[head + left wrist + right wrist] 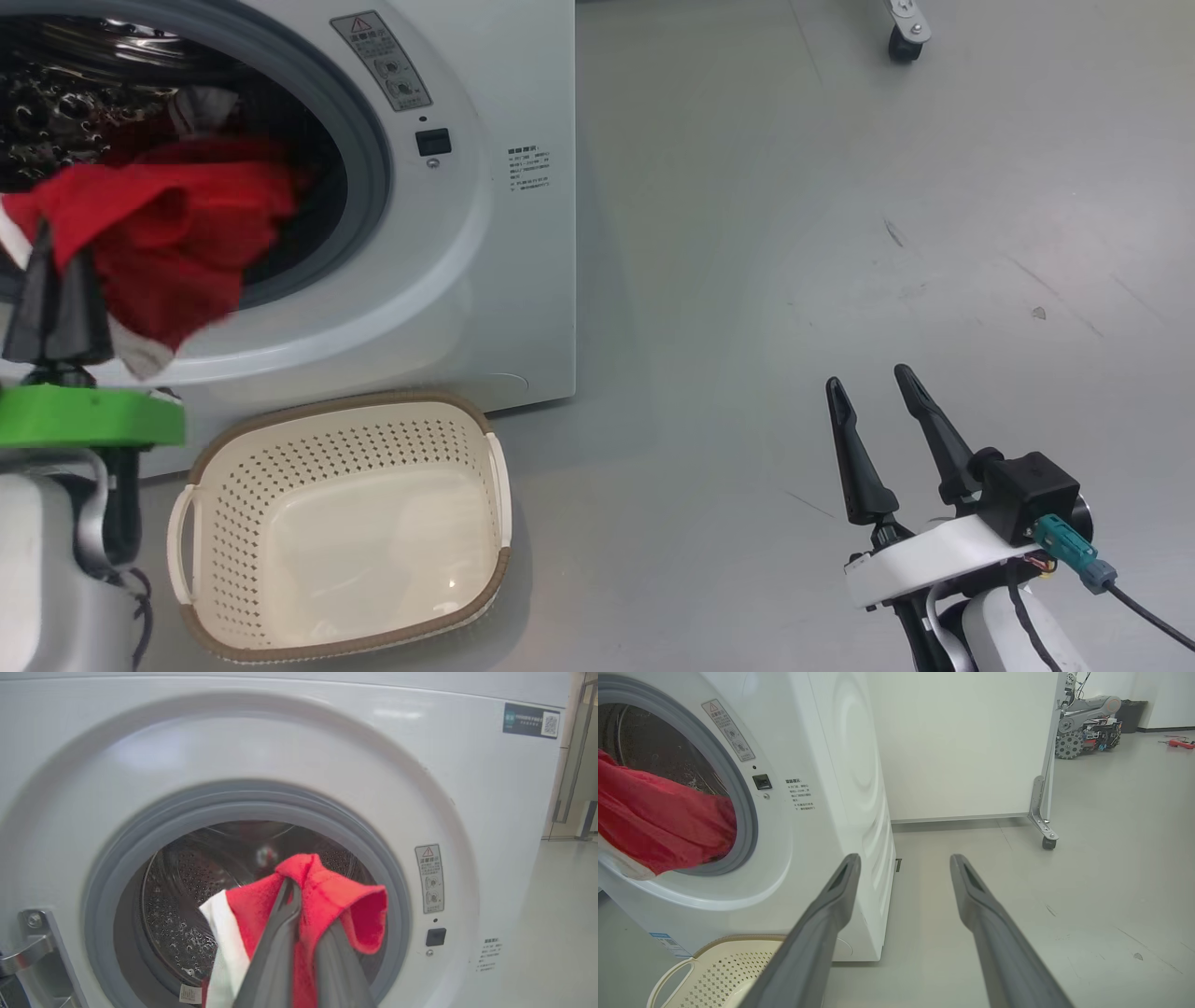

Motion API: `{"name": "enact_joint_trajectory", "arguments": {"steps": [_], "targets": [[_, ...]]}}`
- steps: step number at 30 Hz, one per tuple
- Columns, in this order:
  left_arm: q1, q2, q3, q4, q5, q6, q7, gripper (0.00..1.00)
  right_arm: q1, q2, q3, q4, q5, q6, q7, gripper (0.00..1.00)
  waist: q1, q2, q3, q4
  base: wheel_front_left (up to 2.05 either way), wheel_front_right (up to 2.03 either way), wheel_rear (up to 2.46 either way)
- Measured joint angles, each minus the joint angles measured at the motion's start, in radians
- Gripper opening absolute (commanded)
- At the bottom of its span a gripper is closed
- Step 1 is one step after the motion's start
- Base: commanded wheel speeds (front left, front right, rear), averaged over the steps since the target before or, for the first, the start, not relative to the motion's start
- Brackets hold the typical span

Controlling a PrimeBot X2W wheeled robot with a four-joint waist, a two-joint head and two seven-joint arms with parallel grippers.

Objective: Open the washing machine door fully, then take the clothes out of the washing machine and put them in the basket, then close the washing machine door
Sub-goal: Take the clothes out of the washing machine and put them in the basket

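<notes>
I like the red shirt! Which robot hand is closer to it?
Left. The left gripper is shut on the clothes at the washing machine mouth; the right gripper is open over the floor, far aside.

Grey floor [840, 187], white partition panel [962, 742] on a small black caster [1048, 842], distant wheeled machine [1087, 725] beyond

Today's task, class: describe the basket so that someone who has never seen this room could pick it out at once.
Find the big white washing machine with its round opening. On the grey floor right in front of it, below that opening, stands the basket. It is the only cream-white perforated plastic tub, with a brown rim and looped side handles.
</notes>
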Motion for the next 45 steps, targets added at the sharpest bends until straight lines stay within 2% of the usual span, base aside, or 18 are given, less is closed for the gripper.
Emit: {"name": "enact_joint_trajectory", "arguments": {"steps": [3, 20, 29, 36, 45], "targets": [[0.0, -0.01, 0.035, -0.077, 0.01, 0.0, 0.0, 0.0, 0.0, 0.0, 0.0, -0.002, -0.003, 0.0, 0.0, 1.0, 0.0, 0.0, 0.0, 0.0, 0.0, 0.0, 0.0], [0.031, -0.062, 0.088, -0.274, 0.061, 0.0, -0.001, 0.0, 0.0, 0.001, -0.002, -0.003, -0.005, 0.009, 0.0, 1.0, 0.0, 0.0, 0.006, -0.023, 0.0, 0.0, 0.0], [0.149, -0.091, 0.044, -0.208, 0.062, 0.0, -0.001, 0.0, 0.0, 0.001, -0.002, -0.006, -0.005, 0.009, 0.0, 1.0, 0.0, -0.0001, 0.016, -0.029, 0.0, 0.0, 0.0], [0.228, -0.092, -0.013, -0.135, 0.071, -0.001, 0.0, 0.0, 0.0, 0.002, 0.001, -0.013, -0.005, 0.012, 0.0, 1.0, 0.0, 0.0, 0.046, -0.038, 0.0, 0.0, 0.0], [0.237, -0.076, -0.053, -0.041, 0.097, -0.001, 0.0, 0.0, -0.005, 0.003, 0.011, -0.021, -0.005, 0.017, 0.0, 1.0, 0.0, 0.0, 0.102, -0.055, 0.0, 0.0, 0.0]]}}
